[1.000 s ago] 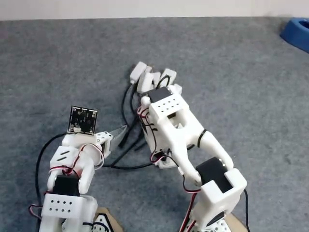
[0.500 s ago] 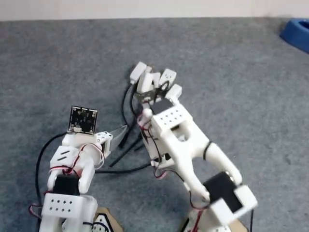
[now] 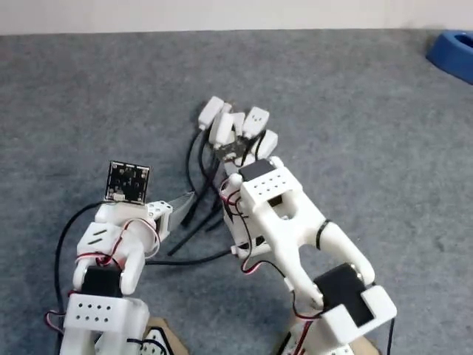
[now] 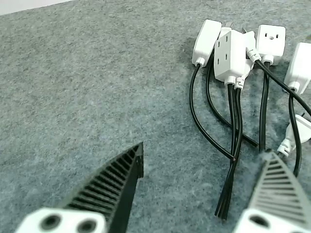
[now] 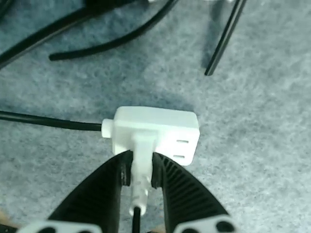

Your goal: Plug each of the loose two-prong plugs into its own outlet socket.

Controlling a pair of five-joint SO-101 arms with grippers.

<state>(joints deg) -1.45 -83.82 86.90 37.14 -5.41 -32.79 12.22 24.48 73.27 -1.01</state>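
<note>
Currently right pincer [image 5: 141,162] clamps a plug [image 5: 140,184] pressed against a socket block [image 5: 167,126]; left pincer [image 4: 203,154] gapes wide above the worktop [image 4: 73,73].

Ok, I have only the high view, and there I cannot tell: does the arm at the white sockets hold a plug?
Observer: Yes, the right gripper is shut on a white plug whose front meets a socket block.
Operator: Do prongs show?
Observer: No prongs show between them; two slots beside the plug are free.
Operator: And the other arm?
Observer: The left gripper is open above the grey carpet, holding nothing.
</note>
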